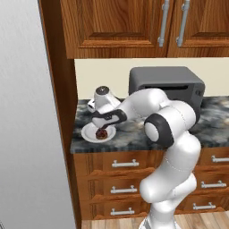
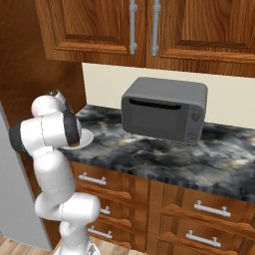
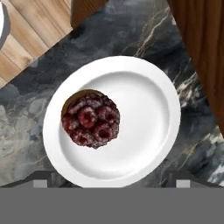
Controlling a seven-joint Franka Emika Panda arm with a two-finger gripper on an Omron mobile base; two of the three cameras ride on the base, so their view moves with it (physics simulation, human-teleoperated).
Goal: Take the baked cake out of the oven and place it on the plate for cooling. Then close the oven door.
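The baked cake [image 1: 101,133] [image 3: 91,119], a dark reddish-brown lump, lies on the white plate [image 1: 88,133] [image 3: 148,109], left of the plate's middle in the hand view. The plate [image 2: 87,137] stands at the left end of the dark marble counter [image 1: 134,136]. My gripper [image 1: 103,126] [image 3: 112,179] hangs just above the plate, open, its fingertips [image 3: 41,180] wide apart and clear of the cake, with nothing between them. The oven and the oven door are in view.
A grey oven [image 1: 166,85] [image 2: 165,110] stands on the counter right of the plate. A wooden cabinet wall [image 1: 60,89] rises close to the plate's left, with a tall grey panel [image 1: 27,134] beyond it. Upper cabinets [image 1: 134,27] hang overhead and drawers [image 1: 123,179] sit below.
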